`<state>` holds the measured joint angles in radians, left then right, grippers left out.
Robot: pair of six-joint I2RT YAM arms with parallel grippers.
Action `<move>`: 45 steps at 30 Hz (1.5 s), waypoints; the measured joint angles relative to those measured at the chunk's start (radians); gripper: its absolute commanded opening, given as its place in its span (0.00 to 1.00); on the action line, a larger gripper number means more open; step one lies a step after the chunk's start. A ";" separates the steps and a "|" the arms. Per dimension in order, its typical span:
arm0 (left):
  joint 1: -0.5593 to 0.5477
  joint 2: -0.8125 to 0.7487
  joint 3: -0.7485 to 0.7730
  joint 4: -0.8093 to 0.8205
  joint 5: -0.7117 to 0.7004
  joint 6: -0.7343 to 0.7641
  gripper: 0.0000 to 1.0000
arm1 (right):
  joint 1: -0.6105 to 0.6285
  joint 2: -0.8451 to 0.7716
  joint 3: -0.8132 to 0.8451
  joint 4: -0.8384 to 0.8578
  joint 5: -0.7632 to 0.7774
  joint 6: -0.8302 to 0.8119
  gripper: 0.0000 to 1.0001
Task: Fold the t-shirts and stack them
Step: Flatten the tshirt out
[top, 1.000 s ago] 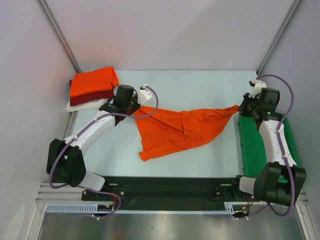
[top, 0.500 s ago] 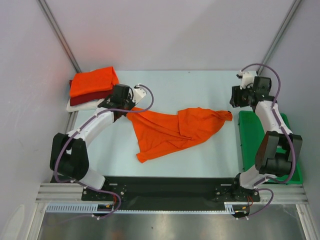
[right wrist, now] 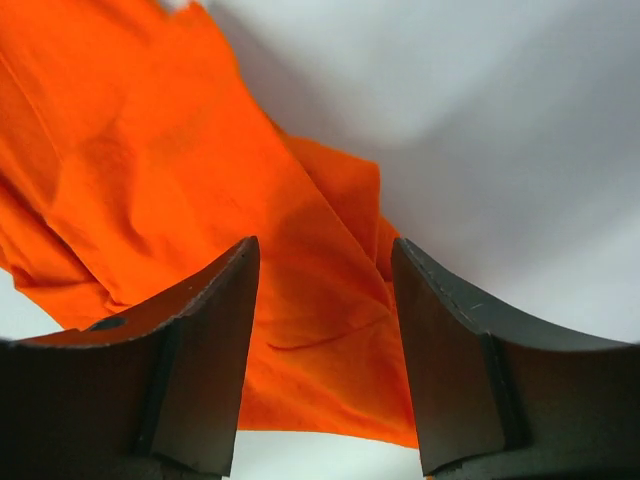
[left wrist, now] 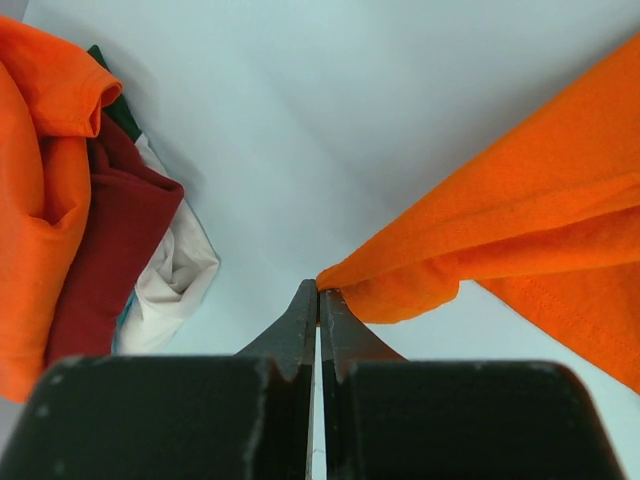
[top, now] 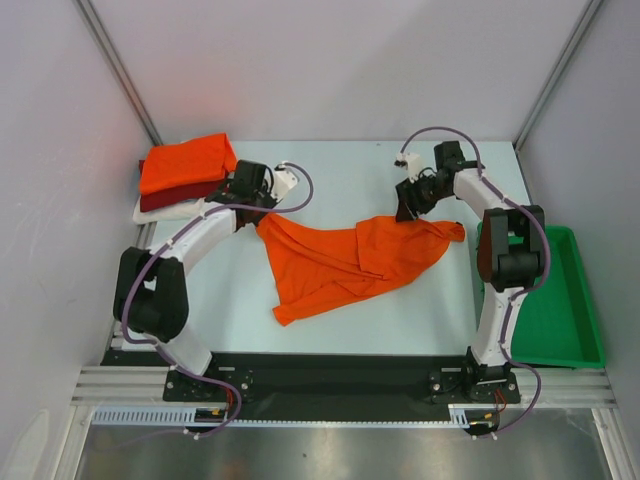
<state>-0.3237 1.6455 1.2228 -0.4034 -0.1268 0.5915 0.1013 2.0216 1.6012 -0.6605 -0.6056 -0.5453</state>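
Observation:
A loose orange t-shirt lies crumpled across the middle of the table. My left gripper is shut on its far left corner; in the left wrist view the closed tips pinch a point of that orange cloth. My right gripper hangs open over the shirt's far edge, and its wrist view shows orange fabric beneath and between the spread fingers, nothing gripped. At the back left stands a stack of folded t-shirts: orange on top, dark red, white lowest.
A green plastic tray sits along the right edge of the table, beside the right arm's base. Slanted frame posts stand at both back corners. The stack lies just left of my left gripper.
My right gripper opened and let go of the shirt's right end, which dropped to the table, then swung left over the shirt's far edge. My left gripper lowered its corner slightly.

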 measured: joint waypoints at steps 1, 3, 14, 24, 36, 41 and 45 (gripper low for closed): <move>0.000 0.004 0.007 -0.002 0.000 0.000 0.00 | -0.001 0.020 0.006 -0.018 0.001 -0.010 0.60; 0.000 0.008 0.018 -0.002 0.000 0.000 0.00 | 0.000 0.049 0.017 -0.060 0.009 -0.033 0.59; 0.000 0.027 0.028 -0.001 -0.002 0.002 0.00 | 0.024 0.060 0.068 -0.159 0.032 -0.119 0.00; 0.000 0.054 0.038 0.015 -0.002 0.002 0.01 | 0.062 -0.093 -0.060 -0.167 0.054 -0.133 0.00; 0.000 0.055 0.049 0.029 -0.004 0.003 0.00 | 0.212 -0.599 -0.480 -0.294 0.058 -0.159 0.25; 0.000 0.055 0.057 0.026 -0.013 0.003 0.01 | 0.225 -0.690 -0.516 -0.361 0.059 -0.189 0.50; 0.000 0.055 0.088 0.021 -0.019 0.003 0.00 | 0.106 -0.616 -0.386 -0.312 0.043 -0.155 0.52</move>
<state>-0.3237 1.7000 1.3106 -0.3824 -0.1459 0.5945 0.2070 1.4059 1.2156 -0.9730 -0.5629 -0.7002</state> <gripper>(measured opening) 0.009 0.517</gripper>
